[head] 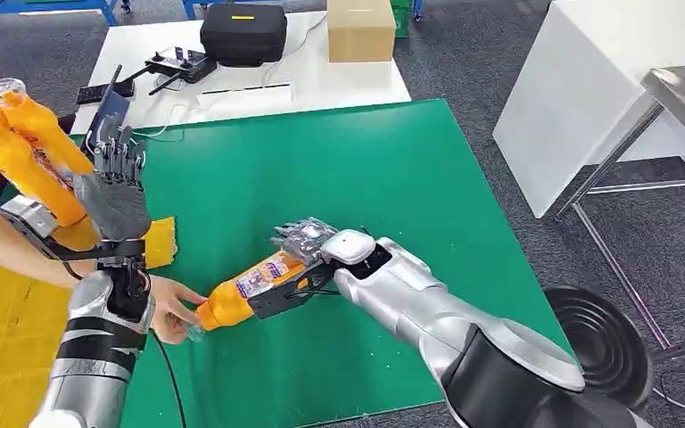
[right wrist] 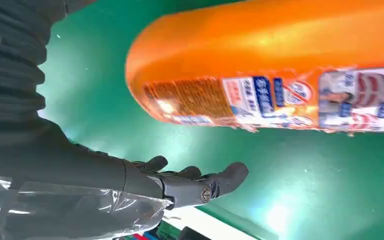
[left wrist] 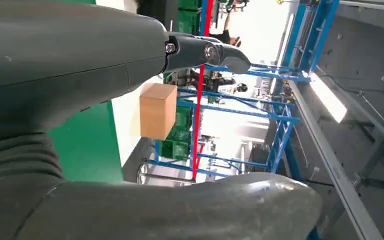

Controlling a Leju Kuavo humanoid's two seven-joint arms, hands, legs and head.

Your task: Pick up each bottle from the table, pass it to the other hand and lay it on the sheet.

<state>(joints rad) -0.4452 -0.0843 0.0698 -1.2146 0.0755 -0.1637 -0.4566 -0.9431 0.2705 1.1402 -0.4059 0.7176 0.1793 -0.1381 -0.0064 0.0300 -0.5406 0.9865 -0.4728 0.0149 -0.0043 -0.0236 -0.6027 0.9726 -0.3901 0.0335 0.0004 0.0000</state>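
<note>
A green-covered surface (head: 366,178) is carrying a yellow sheet (head: 0,339) at its left edge and an orange bottle (head: 245,287) lying on its side near the middle.

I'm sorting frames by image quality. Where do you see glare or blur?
Right wrist view: the orange bottle is close and soft, with bright glare patches on the green mat. Left wrist view: background washed out by bright light. Head view: evenly lit and sharp.

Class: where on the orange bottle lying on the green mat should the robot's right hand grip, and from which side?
Grip the orange bottle around its wide labelled body, coming from the base end: it lies on its side and a person's hand occupies the cap end.
</note>
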